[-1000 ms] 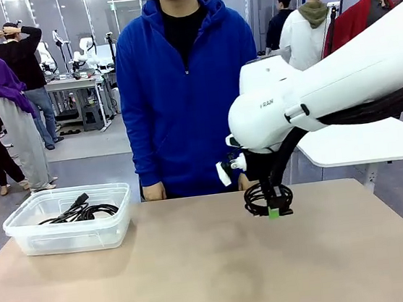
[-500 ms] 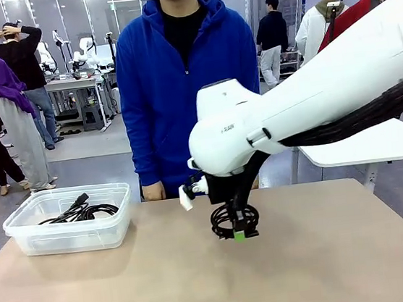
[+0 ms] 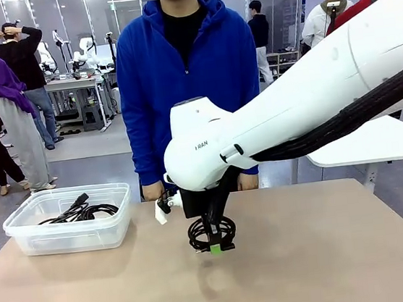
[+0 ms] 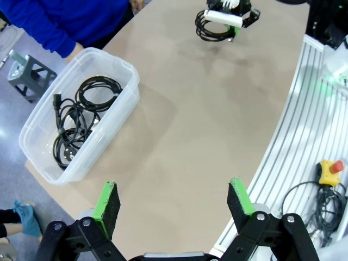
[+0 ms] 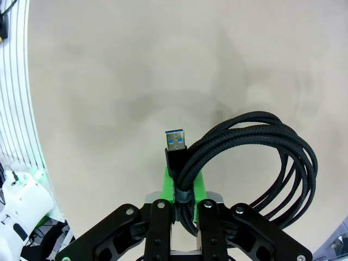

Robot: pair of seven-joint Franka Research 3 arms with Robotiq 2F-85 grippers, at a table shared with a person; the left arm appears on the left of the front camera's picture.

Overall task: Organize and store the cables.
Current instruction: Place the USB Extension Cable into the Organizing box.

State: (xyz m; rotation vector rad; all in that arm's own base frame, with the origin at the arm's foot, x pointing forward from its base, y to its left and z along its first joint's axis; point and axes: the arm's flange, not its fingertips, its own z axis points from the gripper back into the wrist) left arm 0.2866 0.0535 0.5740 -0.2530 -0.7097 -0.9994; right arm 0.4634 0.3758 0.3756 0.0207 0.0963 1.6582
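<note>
White rounded arm [image 3: 293,122] with black cable bundle, faint grey lettering, perhaps "FRAN"; black claw [image 3: 214,246], green pads.

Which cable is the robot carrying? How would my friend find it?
Look at the tan table and find the big white arm reaching across its middle. Under the arm, the right hand is shut on a black braided cable coil, hanging above the tabletop. Unlike the cables in the clear box at the left, it has a blue-tipped USB plug.
</note>
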